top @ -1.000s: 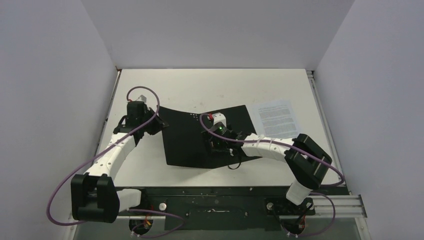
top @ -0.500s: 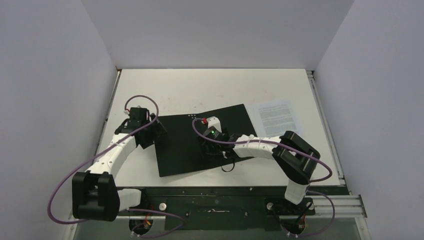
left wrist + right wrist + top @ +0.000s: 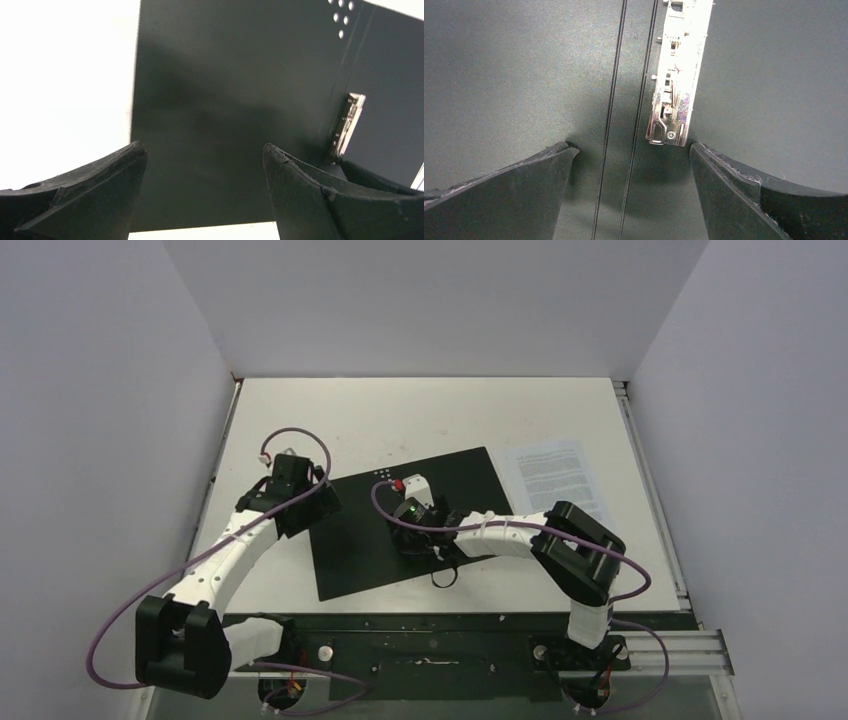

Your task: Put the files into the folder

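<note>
The folder (image 3: 358, 540) lies open on the table, black inside up, with its metal spine clip (image 3: 676, 75) in the middle. My left gripper (image 3: 316, 502) hovers open over the folder's left flap (image 3: 225, 100), near its edge, with nothing between its fingers. My right gripper (image 3: 416, 540) stands open on the spine, its fingertips touching the black surface on either side of the fold lines just below the clip. The files (image 3: 553, 477), a white printed sheet, lie on the table to the right of the folder.
White tabletop (image 3: 420, 415) with grey walls on three sides. A metal rail (image 3: 650, 490) runs along the right edge. The arm bases sit on a black plate (image 3: 430, 640) at the near edge. Purple cables loop around both arms.
The left flap, held raised a second ago, now lies flat; my left gripper has opened and let it go. The folder and my right gripper have shifted left.
</note>
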You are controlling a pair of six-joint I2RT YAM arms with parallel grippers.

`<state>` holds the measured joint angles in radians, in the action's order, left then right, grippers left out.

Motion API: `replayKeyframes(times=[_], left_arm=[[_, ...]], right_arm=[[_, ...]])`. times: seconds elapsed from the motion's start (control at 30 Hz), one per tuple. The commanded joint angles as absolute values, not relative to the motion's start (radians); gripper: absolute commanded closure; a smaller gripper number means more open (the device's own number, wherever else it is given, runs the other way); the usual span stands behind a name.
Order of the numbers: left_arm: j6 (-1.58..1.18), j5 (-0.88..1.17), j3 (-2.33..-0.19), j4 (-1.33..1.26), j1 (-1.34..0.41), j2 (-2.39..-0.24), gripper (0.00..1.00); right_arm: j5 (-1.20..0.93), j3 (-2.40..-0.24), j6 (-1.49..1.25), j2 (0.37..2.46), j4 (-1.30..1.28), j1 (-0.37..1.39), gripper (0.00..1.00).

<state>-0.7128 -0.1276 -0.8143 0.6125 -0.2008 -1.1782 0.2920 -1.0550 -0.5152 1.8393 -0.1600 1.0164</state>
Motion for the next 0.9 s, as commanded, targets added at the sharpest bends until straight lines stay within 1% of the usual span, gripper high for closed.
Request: replayKeyframes(times=[0.0,0.13,0.37,0.67,0.87], left_arm=[[-0.715,-0.128,-0.849,0.598,-0.260,-1.190,0.15],[-0.721,-0.111,-0.839,0.575,-0.281,-1.195,0.15],[-0.712,-0.092,-0.835,0.571,-0.287,-1.180,0.14],[-0.702,-0.013,-0.812,0.541,-0.293,-1.152,0.13],[-0.707,-0.004,-0.817,0.534,-0.367,-1.168,0.13]], right_arm=[[0.305,-1.011,-0.515,1.893,-0.235,1.020,0.10],[0.279,-1.013,-0.521,1.863,-0.230,1.016,0.10],[0.262,-1.076,-0.532,1.825,-0.245,1.015,0.10],[0.261,-1.153,-0.518,1.701,-0.293,1.008,0.10],[0.263,-1.160,-0.505,1.619,-0.308,0.994,0.10]])
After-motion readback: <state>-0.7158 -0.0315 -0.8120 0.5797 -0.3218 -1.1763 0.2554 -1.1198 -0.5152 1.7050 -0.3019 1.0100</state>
